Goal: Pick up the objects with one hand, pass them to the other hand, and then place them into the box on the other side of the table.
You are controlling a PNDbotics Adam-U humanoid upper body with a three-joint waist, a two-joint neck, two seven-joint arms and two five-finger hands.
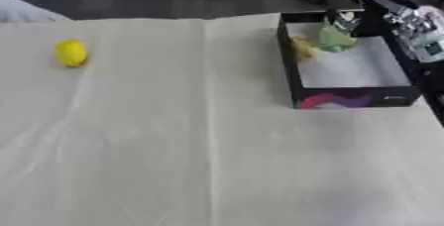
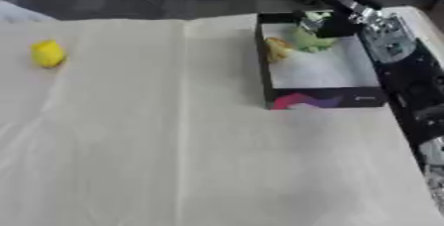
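The cream cloth-covered bench (image 1: 217,160) lies bare nearest. Far left of the black cardboard box (image 2: 322,100) waits a yellow rounded object (image 1: 71,52). The right hand (image 2: 314,23) hovers over the box's far end, apparently releasing a green object (image 2: 309,40); its finger state is unclear.

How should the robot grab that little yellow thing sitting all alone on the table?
Probably from above, fingers closing around the middle of the yellow object. It looks small and rounded, with open table all around it, so nothing blocks a top grab. It lies on the robot's left, which suits the left hand.
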